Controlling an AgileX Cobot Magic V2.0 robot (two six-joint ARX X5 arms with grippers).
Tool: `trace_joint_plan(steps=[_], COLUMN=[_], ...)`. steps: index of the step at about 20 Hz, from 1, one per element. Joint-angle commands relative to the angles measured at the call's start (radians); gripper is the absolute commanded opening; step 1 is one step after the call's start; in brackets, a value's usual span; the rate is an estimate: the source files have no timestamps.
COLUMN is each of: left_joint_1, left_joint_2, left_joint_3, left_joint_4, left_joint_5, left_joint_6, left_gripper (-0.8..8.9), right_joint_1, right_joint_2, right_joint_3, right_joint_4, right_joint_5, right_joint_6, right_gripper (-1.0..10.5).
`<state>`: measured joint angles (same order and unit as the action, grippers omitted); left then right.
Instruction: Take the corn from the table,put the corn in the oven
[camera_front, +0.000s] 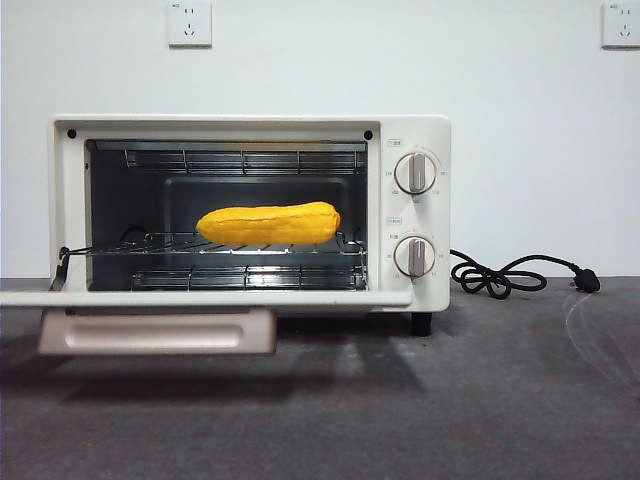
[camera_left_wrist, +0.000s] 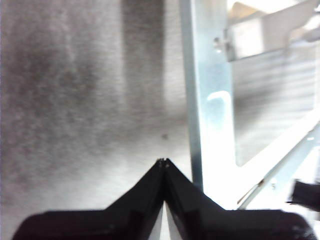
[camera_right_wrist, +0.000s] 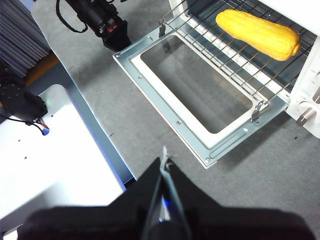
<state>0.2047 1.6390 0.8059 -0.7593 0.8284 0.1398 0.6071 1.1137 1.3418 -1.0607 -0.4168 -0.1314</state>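
Note:
The yellow-orange corn (camera_front: 268, 223) lies lengthwise on the wire rack inside the cream-white oven (camera_front: 420, 130), whose door (camera_front: 200, 298) hangs open and level. The right wrist view shows the same corn (camera_right_wrist: 260, 34) on the rack behind the open door (camera_right_wrist: 170, 107). My right gripper (camera_right_wrist: 163, 160) is shut and empty, held above the table in front of the open door. My left gripper (camera_left_wrist: 163, 161) is shut and empty over the grey table (camera_left_wrist: 75, 100), beside a metal edge of the door. Neither arm shows in the front view.
The oven's black cord and plug (camera_front: 520, 274) lie on the table to its right. A white plate-like surface (camera_right_wrist: 55, 150) and a black camera mount (camera_right_wrist: 97, 20) sit off the table's near side. Two wall sockets (camera_front: 190, 24) hang behind.

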Motion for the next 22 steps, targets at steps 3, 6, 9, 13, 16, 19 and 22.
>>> trace_joint_plan(steps=[3,6,9,13,16,19,22], left_joint_1=[0.034,0.047,0.047,0.030,0.012,-0.002,-0.011], left_joint_2=[-0.041,-0.077,-0.098,-0.102,-0.126,-0.189,-0.268], left_joint_3=[0.033,0.095,0.176,0.299,0.370,0.377,0.377], left_joint_4=[-0.008,0.003,0.097,0.163,0.027,-0.084,-0.170], left_joint_5=[0.177,0.196,0.197,0.200,0.199,0.181,0.125], left_joint_6=[0.021,-0.012,-0.121,-0.264,-0.213,-0.128,-0.061], left_gripper=[-0.08,-0.08,-0.08,-0.08,-0.08,-0.08,-0.08], right_joint_1=[0.000,0.000,0.000,0.000,0.000,0.000,0.000], right_joint_2=[0.001,0.001,0.001,0.001,0.001,0.002,0.002], right_joint_3=[0.002,0.002,0.002,0.002,0.002,0.002,0.002], right_joint_4=[0.005,0.001,-0.003,-0.011,-0.011,-0.005,0.011], right_joint_5=[-0.003,-0.003,-0.003,-0.002,-0.002,0.002,0.018], right_joint_6=[-0.003,-0.003,-0.003,-0.003,-0.005,-0.007,-0.007], right_gripper=[-0.1,-0.1,-0.1,-0.1,-0.1,-0.1,-0.1])
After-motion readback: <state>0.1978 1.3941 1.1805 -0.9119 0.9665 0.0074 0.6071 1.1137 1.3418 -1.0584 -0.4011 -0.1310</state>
